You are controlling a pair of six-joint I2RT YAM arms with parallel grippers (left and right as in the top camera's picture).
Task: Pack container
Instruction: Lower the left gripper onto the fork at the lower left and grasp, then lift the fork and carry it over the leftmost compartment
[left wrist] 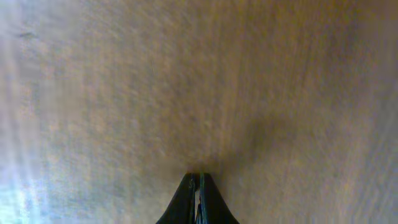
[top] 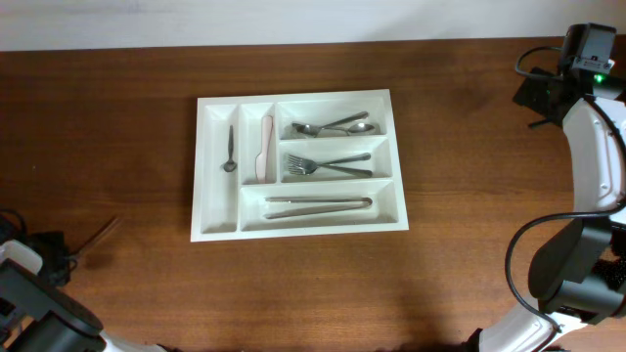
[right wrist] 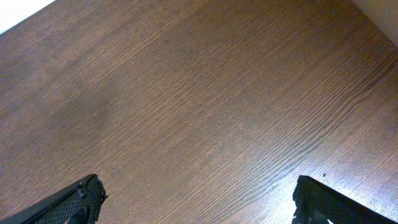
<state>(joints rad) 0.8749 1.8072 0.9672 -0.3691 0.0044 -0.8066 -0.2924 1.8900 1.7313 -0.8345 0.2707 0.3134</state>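
The container (top: 220, 217) is a large white tray in the middle of the table. Its far-left upright compartment holds a small spoon (top: 230, 152), and the one beside it holds a pale-handled knife (top: 264, 149). The long compartments hold spoons (top: 335, 127), forks (top: 328, 166) and long utensils (top: 318, 205). My left gripper (left wrist: 196, 178) is shut and empty over bare wood, far to the tray's lower left (top: 64, 260). My right gripper (right wrist: 199, 199) is wide open and empty over bare wood, at the table's far right corner (top: 540, 93).
The dark wooden table (top: 469, 274) surrounds the tray. The right arm (top: 592, 176) runs along the right edge with cables. The left arm's base (top: 34, 293) sits at the lower left corner. A pale wall borders the table's far edge.
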